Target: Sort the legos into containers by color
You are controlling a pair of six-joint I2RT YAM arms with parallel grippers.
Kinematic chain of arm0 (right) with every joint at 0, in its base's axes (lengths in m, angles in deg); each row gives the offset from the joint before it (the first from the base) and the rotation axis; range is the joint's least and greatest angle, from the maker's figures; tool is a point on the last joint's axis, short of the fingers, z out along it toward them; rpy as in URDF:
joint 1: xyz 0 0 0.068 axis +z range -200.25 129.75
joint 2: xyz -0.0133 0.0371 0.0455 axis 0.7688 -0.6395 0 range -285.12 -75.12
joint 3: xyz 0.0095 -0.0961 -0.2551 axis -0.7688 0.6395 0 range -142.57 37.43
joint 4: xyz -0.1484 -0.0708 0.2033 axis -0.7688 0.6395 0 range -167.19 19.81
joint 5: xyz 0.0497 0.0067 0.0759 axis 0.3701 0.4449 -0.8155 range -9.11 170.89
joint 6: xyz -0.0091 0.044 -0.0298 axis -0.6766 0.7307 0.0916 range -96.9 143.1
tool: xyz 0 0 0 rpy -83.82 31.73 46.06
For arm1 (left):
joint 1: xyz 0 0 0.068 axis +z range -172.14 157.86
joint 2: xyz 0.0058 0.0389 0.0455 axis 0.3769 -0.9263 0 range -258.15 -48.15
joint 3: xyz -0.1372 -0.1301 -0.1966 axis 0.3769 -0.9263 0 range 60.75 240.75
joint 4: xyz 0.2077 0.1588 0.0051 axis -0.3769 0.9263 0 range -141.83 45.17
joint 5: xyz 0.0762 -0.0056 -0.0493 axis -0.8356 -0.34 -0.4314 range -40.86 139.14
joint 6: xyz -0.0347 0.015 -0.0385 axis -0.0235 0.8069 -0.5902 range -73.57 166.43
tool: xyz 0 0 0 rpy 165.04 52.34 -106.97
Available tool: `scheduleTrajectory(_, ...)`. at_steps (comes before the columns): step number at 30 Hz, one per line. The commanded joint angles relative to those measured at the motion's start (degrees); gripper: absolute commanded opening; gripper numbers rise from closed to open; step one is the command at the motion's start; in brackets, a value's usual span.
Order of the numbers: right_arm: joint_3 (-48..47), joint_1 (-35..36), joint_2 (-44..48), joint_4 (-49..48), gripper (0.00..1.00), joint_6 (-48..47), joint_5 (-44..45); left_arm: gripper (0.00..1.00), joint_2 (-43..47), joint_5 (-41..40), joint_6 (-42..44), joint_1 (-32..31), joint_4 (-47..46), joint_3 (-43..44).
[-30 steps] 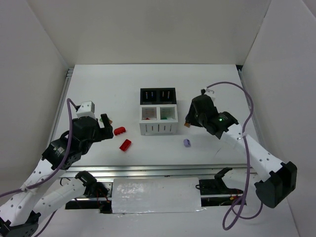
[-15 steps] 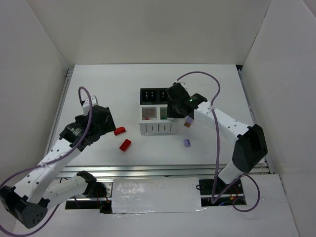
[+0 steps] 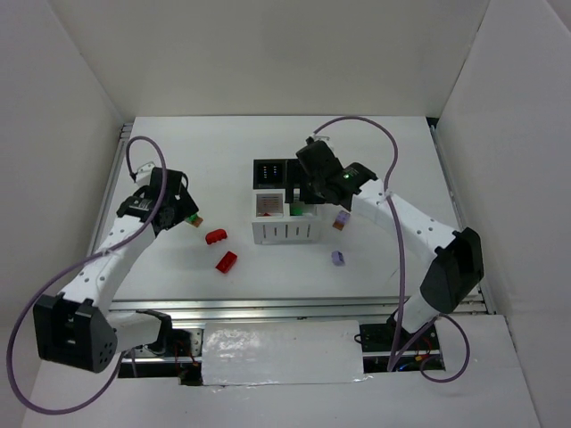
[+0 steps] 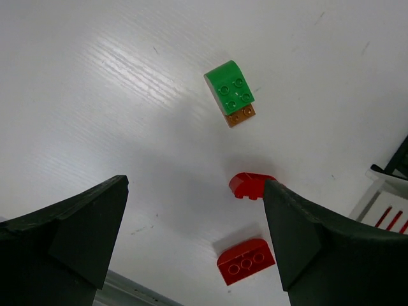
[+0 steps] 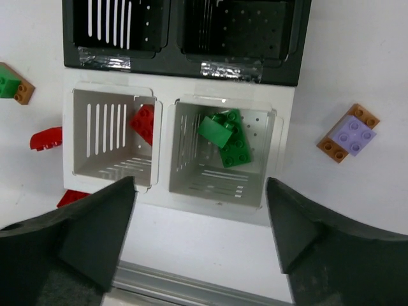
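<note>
Studded green bricks (image 5: pixel 224 135) are seen heaped in the lower-right white compartment of the containers (image 5: pixel 164 153), mid-frame, just above the gap of the spread, empty right pincer (image 5: pixel 199 185). The left pincer (image 4: pixel 194 185) is likewise spread, a green-and-brown brick (image 4: pixel 231 94) lying on the table in the upper centre of its frame.

Between the left gripper's (image 4: pixel 196 185) wide fingers the table (image 4: pixel 95 95) is bare, and the green brick (image 4: pixel 229 94) ahead has free room all round. A red brick (image 4: pixel 252 185) lies well below the finger on the containers' (image 4: pixel 386 189) side, with a second red brick (image 4: pixel 245 260) just behind. The right gripper (image 5: pixel 201 185) hangs over the white compartments, where thin walls, a red piece (image 5: pixel 143 123) and a green pair (image 5: pixel 224 137) fill the space below; the lavender brick (image 5: pixel 349 134) lies clear outside one finger.
</note>
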Motion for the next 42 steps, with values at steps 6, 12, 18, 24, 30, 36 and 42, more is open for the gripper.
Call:
scheduleTrajectory(6, 9.18, 3.05, 16.66, -1.61, 1.0, -1.08, -2.23, 1.0, -11.95, 7.0, -2.03, 7.46, -6.85, 5.53)
scheduleTrajectory(12, 16.57, 3.75, 24.84, -1.71, 1.0, -1.52, -4.27, 0.99, -10.56, 13.41, -1.51, 4.13, -12.12, 2.74)
scheduleTrajectory(18, 21.76, 3.84, 32.05, -2.06, 1.0, -1.08, -6.9, 1.0, -13.63, 11.76, -0.02, -3.43, -11.68, 2.9)
scheduleTrajectory(24, 25.46, 3.84, 36.53, -3.38, 1.0, -2.84, -12.08, 0.99, -18.73, 12.8, 4.65, -6.86, -13.7, 2.73)
scheduleTrajectory(30, 27.57, 3.93, 38.38, -3.11, 1.0, -3.54, -13.23, 0.98, -20.75, 15.44, 5.26, -6.95, -15.12, 0.18)
scheduleTrajectory(36, 29.15, 3.93, 38.3, -4.17, 1.0, -3.98, -13.23, 1.0, -21.72, 14.04, 2.45, -7.22, -14.32, -2.28)
scheduleTrajectory(42, 29.94, 3.93, 37.77, -5.05, 1.0, -4.07, -15.52, 1.0, -23.65, 12.46, 0.17, -7.83, -14.06, -2.81)
